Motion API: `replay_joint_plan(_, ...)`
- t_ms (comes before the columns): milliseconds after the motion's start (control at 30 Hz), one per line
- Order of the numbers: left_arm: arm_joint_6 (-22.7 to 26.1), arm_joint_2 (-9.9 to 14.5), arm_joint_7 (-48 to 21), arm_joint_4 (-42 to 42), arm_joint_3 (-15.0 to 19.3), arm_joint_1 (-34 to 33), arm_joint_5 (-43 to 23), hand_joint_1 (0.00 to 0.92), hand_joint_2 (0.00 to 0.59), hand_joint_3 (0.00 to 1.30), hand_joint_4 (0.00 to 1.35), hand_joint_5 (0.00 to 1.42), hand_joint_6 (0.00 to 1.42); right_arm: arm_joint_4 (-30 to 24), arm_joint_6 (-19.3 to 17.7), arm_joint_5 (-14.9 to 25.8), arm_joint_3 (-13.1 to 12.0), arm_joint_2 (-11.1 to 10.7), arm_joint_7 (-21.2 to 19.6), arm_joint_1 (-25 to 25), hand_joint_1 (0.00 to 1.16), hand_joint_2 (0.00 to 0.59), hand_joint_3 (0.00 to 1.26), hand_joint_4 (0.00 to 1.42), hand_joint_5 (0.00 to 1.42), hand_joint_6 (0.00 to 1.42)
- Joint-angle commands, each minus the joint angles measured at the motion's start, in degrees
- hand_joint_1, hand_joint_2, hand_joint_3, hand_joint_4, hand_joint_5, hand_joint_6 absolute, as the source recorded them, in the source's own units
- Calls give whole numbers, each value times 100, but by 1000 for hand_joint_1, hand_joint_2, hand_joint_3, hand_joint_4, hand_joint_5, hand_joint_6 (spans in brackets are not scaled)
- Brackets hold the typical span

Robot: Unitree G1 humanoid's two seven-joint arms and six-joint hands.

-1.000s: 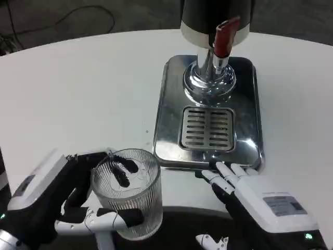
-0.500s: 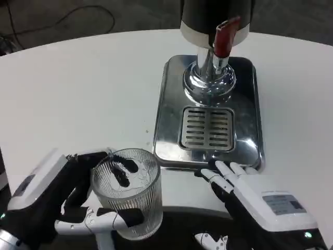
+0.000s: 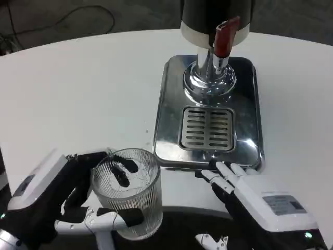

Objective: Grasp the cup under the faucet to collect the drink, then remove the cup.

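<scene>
- Ribbed clear glass forms the cup (image 3: 128,191), which is seen held in the air above the front edge of the white table (image 3: 78,88), left of the dispenser's tray and well short of the faucet.
- The cup is held by the left robot hand (image 3: 62,195): black fingers are wrapped round its far side, and a white and black finger (image 3: 104,220) is laid across its near wall.
- The inside of the cup is seen through the rim; whether any drink is in it cannot be told.
- The right robot hand (image 3: 250,195) is seen at the lower right, palm down, its fingers (image 3: 225,174) stretched forward and apart, with nothing held in them. Its fingertips are placed just at the near edge of the tray.
- A shiny steel drip tray (image 3: 169,104) is set beyond both hands, with a slotted grate (image 3: 207,128) let into its middle.
- A chrome base (image 3: 208,83) is mounted at the back of the tray, and a faucet with a red handle (image 3: 225,37) is carried above it on the dispenser's dark body (image 3: 200,13).
- Dark floor and a cable (image 3: 78,13) are visible past the far edge of the table.
</scene>
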Motion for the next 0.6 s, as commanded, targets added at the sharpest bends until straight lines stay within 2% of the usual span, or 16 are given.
replay_joint_plan(33, -132, 26, -21, 10, 37, -37, -95, 567, 273, 1044, 1182, 1424, 1424, -23, 10, -22, -23, 15, 35, 56, 411, 390, 116, 0, 0, 0)
replay_joint_plan(600, -106, 19, -15, -18, 38, -36, -85, 567, 274, 1053, 1182, 1424, 1424, -5, 2, 4, -52, 24, 48, 51, 411, 390, 116, 0, 0, 0)
